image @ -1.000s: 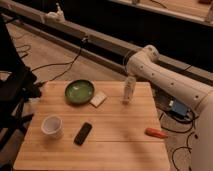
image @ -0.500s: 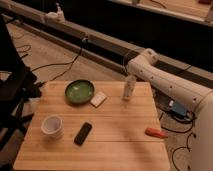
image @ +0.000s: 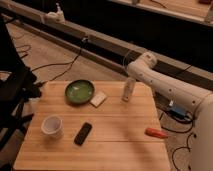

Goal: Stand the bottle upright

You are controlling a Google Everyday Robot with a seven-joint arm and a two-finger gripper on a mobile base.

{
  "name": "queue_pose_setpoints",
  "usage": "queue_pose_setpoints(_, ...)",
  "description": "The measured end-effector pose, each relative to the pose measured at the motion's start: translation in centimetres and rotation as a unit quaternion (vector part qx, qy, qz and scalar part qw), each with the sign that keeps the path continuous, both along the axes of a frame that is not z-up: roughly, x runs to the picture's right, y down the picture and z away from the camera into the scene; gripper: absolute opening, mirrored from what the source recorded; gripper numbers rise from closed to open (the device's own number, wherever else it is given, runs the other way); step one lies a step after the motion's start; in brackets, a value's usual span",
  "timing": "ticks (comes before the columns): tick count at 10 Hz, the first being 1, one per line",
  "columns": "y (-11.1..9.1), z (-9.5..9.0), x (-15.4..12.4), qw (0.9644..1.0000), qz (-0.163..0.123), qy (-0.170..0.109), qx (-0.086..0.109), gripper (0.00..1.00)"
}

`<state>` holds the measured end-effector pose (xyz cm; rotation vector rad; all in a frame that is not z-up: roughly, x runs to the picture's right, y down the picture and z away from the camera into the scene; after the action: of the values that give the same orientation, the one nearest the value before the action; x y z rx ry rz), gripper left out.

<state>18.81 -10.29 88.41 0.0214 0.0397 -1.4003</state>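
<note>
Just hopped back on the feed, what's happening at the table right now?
The robot's white arm reaches in from the right, with its pincer at the top of the bottle near the table's far right edge. The bottle looks upright there, right of the green bowl and the white card. The paper cup, black phone and orange marker lie apart from the arm.

Lab: floor cables (image: 55,62), wooden table (image: 115,135)

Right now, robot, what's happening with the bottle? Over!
Gripper at table's far edge, just above the bottle. Bottle standing upright. Green bowl and white card sit apart to its left, nothing blocking.
</note>
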Motion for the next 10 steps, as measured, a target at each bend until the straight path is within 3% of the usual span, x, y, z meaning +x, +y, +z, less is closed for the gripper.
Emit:
queue_pose_setpoints(1,0.0,-0.1,-0.2,1.0000,0.001,-0.002,0.002,0.56)
queue_pose_setpoints(4,0.1,-0.6,-0.9,0.9999,0.002,-0.009,0.006,0.79)
queue_pose_setpoints(10,1.5,-3.0,-3.0,0.9991,-0.008,-0.041,0.010,0.80)
